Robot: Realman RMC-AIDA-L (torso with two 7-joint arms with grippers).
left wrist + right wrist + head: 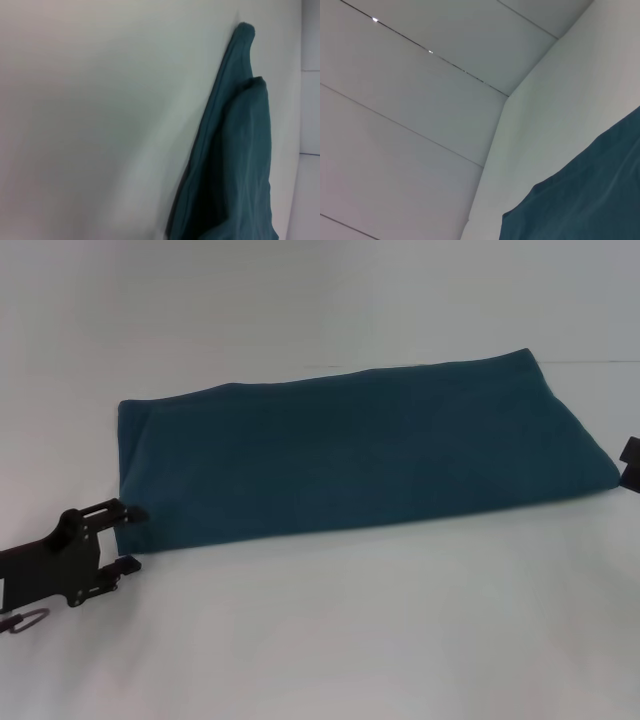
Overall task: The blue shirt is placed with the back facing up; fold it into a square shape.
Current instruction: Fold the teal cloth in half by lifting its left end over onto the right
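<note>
The blue shirt lies on the white table as a long folded rectangle, plain side up, with no lettering showing. My left gripper is at the shirt's near left corner, fingers open, one finger on each side of the corner's edge and not closed on the cloth. The left wrist view shows the shirt's folded, layered edge. Only a small black part of my right gripper shows, at the shirt's right end. The right wrist view shows a corner of the shirt.
The white table reaches well in front of the shirt and behind it. A pale panelled wall stands beyond the table's edge in the right wrist view.
</note>
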